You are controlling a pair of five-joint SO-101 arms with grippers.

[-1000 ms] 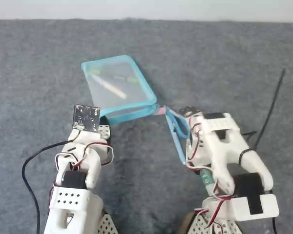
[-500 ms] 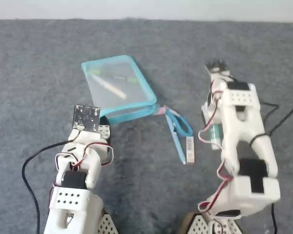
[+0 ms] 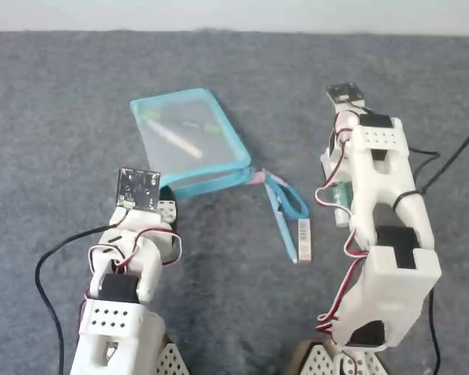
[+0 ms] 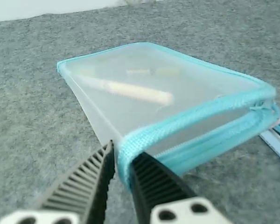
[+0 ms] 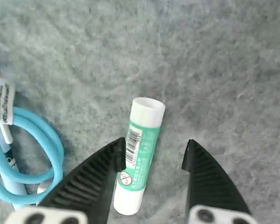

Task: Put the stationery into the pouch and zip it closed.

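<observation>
The clear pouch with teal trim lies at the table's middle, a cream pen and other stationery inside it. My left gripper is shut on the pouch's near corner, pinching the teal zip edge; from above it sits at that corner. A green and white glue stick lies on the felt between the fingers of my open right gripper, not touched by them. A blue strap loop and a light blue pen lie between the pouch and the right arm.
Grey felt covers the whole table. A white tag lies at the end of the blue strap loop. The strap loop is close beside the glue stick. Black cables trail off each arm at the sides.
The right arm has lifted off the strap loop and swung right and farther away, ending over the glue stick. The left arm and the pouch have not moved.
</observation>
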